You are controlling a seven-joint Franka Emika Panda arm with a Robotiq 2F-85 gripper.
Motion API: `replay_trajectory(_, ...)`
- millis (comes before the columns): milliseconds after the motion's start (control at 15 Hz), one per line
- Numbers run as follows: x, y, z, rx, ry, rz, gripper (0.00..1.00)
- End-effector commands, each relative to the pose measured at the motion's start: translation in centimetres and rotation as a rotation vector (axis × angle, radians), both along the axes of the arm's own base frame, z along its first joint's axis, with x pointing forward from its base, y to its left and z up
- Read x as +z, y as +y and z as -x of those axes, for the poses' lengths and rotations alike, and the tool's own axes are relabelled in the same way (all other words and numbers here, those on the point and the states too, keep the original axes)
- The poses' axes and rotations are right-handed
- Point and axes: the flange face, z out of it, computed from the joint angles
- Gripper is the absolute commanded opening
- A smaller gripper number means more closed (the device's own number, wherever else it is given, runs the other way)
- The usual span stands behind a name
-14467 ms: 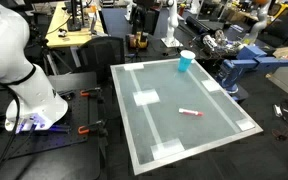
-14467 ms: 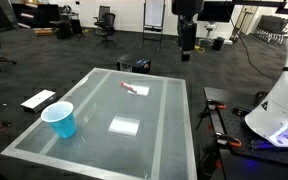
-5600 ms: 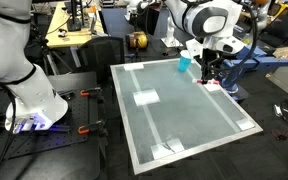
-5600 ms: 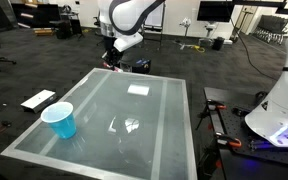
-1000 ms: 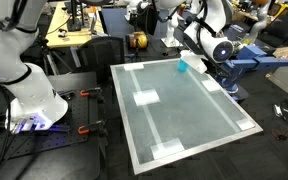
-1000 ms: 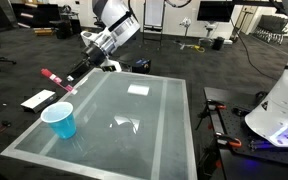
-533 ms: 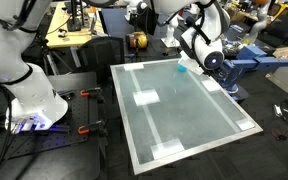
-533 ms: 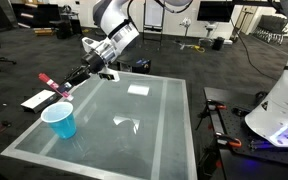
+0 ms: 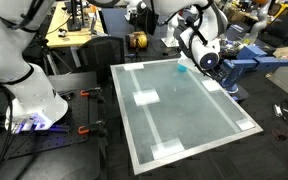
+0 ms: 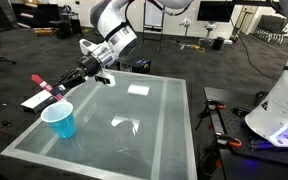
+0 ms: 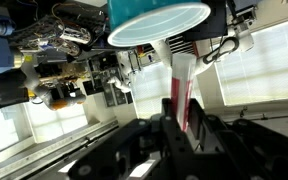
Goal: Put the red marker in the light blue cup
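Note:
The light blue cup [image 10: 59, 120] stands upright near a corner of the table; in an exterior view only a sliver of the cup [image 9: 181, 67] shows behind the arm. My gripper [image 10: 69, 82] is shut on the red marker [image 10: 46, 87], which sticks out tilted, its pale end above and just beyond the cup's rim. In the wrist view the marker [image 11: 179, 95] runs up from between the dark jaws of the gripper [image 11: 176, 126] toward the cup [image 11: 159, 22], whose rim fills the top of the picture.
The table [image 10: 164, 130] has a pale glassy top with white patches [image 10: 139, 88] [image 9: 144, 97]. A white board [image 10: 38, 99] lies on the floor beside the cup's corner. A white robot base [image 10: 279, 110] [image 9: 24, 80] stands at the table's edge. Blue equipment [image 9: 246, 62] lies beyond the table.
Holding the marker, the gripper has sunk and swung toward the cup over the last second. Much earlier the marker lay on the table and the arm was away.

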Motion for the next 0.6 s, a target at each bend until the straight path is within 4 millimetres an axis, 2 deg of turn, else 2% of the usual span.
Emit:
replay_trajectory(0, 0.1, 0.2, -0.7, 0.007, -0.063, -0.022, 0.05)
replay_trajectory(533, -1.6, 0.8, -0.4, 0.016, -0.077, -0.018, 0.05)
